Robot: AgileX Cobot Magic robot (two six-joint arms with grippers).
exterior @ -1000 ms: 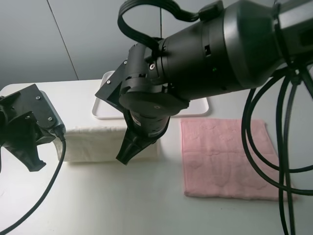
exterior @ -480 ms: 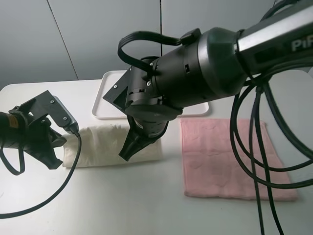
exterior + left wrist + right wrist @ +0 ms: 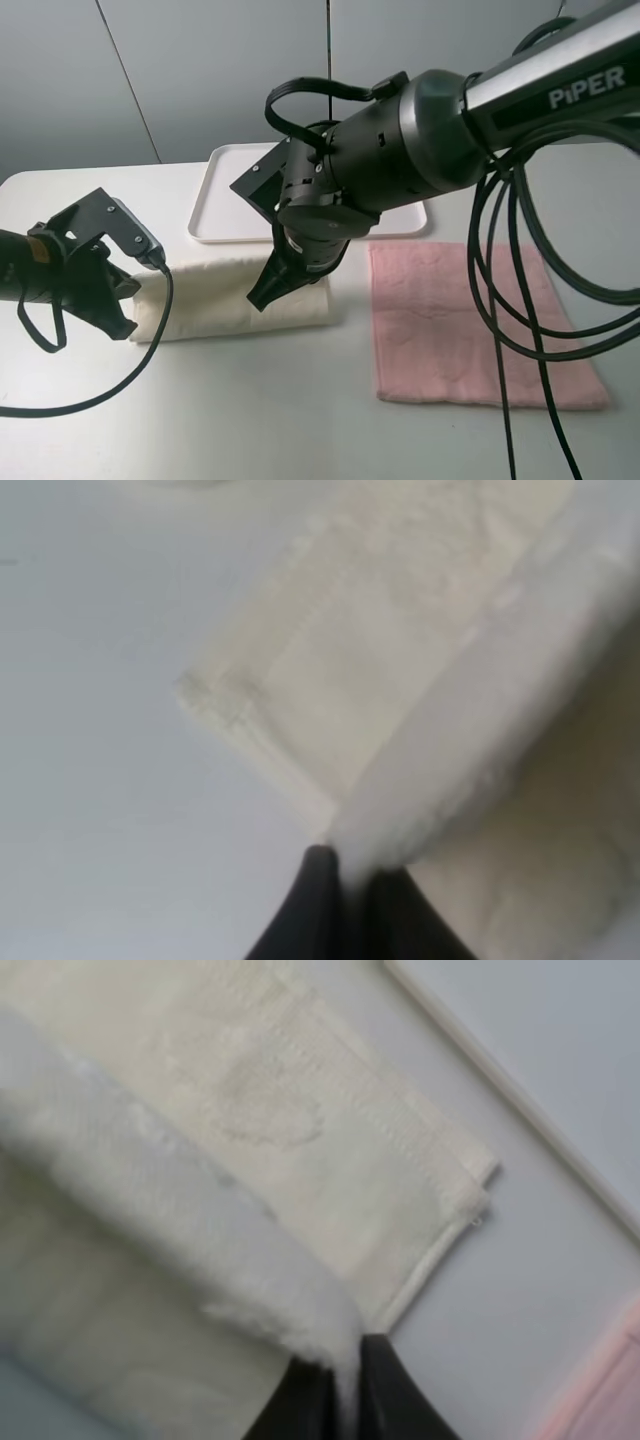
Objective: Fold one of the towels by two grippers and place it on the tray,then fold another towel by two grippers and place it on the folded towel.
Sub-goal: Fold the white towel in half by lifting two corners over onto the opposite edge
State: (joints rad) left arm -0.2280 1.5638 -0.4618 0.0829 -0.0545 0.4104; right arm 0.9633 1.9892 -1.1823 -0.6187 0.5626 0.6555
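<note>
Cream towel (image 3: 230, 300) fold | left gripper (image 3: 350, 872) and right gripper (image 3: 342, 1360) each pinched shut on a lifted towel edge, one per end | towel's long axis runs side to side on tabletop (image 3: 300, 430), just in front of tray (image 3: 212, 205) | we judge open room rearward onto tray; pink towel (image 3: 470, 320) apart rightward

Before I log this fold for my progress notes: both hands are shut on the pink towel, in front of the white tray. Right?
No. The wrist views show the left hand and right hand shut on the cream towel, in front of the white tray; the pink towel lies flat, untouched.
</note>
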